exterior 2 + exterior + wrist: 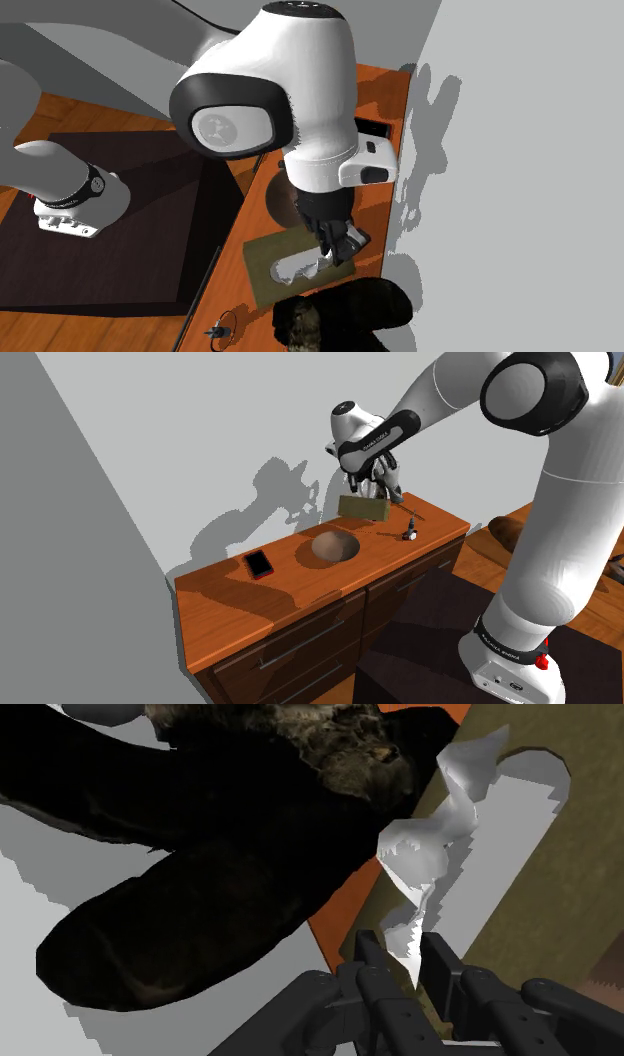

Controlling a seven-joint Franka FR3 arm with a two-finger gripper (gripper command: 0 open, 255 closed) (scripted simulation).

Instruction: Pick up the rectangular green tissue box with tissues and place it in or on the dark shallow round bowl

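Observation:
The olive-green tissue box [362, 507] hangs in the air above the wooden counter, beside the dark shallow round bowl [328, 547] on the shoulder view's right. My gripper [378, 490] is shut on the box from above. In the second exterior view the gripper [340, 246] grips the box [268, 256] at its opening, where white tissue [300, 266] sticks out; the bowl [270, 200] is partly hidden behind my hand. In the wrist view the fingers [366, 972] are on either side of the tissue, over the box [570, 874] top.
A red phone [260, 564] lies on the counter [230, 607] past the bowl. A small black object [437, 532] sits near the counter's end. A dark lumpy object [345, 308] lies by the wall close to the box. Drawers front the counter; my dark stand is below.

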